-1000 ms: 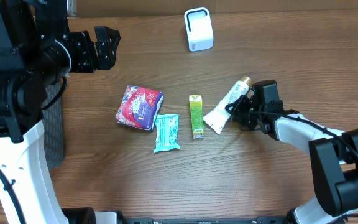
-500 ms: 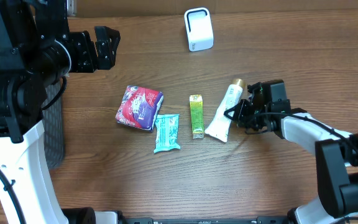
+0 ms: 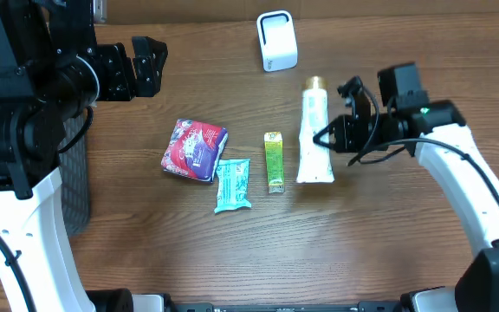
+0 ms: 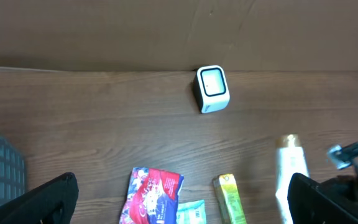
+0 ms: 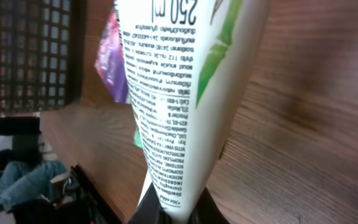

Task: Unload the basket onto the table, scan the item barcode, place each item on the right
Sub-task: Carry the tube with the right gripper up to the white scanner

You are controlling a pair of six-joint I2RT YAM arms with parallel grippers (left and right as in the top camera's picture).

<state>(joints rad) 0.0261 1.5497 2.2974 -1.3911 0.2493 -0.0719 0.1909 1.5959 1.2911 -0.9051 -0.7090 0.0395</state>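
My right gripper (image 3: 324,139) is shut on the middle of a white tube (image 3: 314,134) with a gold cap. It holds the tube right of the table's middle, cap pointing to the back. In the right wrist view the tube (image 5: 179,93) fills the middle, its small print facing the camera and its middle pinched between the dark fingers (image 5: 146,214). The white box scanner (image 3: 276,41) stands at the back centre and also shows in the left wrist view as the scanner (image 4: 212,88). My left gripper (image 3: 150,65) hangs open high at the back left, holding nothing.
Three items lie in a row left of the tube: a red and purple pouch (image 3: 195,149), a teal packet (image 3: 232,184) and a yellow-green box (image 3: 273,161). A black mesh basket (image 3: 78,178) stands at the left edge.
My right gripper has carried the tube towards the back and swung it from slanted to pointing cap-first at the far side. The left arm has not moved.
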